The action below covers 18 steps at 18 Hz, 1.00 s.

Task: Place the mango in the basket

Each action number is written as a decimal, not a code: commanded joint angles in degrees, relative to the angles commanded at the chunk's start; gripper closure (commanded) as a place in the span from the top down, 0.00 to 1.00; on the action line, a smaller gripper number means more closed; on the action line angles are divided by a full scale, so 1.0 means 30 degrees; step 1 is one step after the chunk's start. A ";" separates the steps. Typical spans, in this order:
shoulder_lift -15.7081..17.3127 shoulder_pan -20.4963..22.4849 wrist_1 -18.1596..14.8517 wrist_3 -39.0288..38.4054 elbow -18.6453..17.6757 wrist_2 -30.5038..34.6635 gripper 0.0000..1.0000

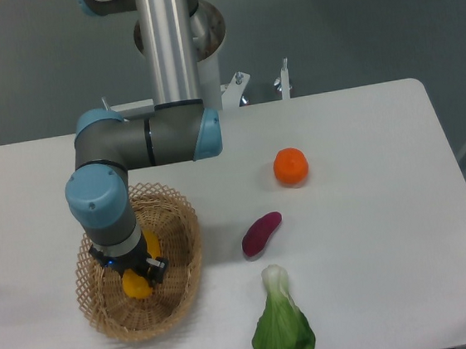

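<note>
The tan wicker basket sits at the front left of the white table. My gripper is down inside it, pointing straight down from the blue-capped wrist. Its fingers are shut on the yellow mango, which shows just below the wrist, low over the basket's floor. I cannot tell whether the mango touches the floor. The wrist hides the upper part of the mango and most of the fingers.
A round orange fruit lies right of centre. A purple sweet potato lies just right of the basket. A green bok choy lies at the front edge. The arm's base column stands at the table's back.
</note>
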 joint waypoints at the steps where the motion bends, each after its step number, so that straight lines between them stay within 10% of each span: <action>1: -0.0029 0.0000 0.0000 0.0000 0.0000 0.0000 0.74; 4: 0.0029 0.0000 0.0030 0.0087 0.0088 0.0000 1.00; 18: 0.2282 0.1959 -0.0410 0.2282 0.0468 -0.0029 1.00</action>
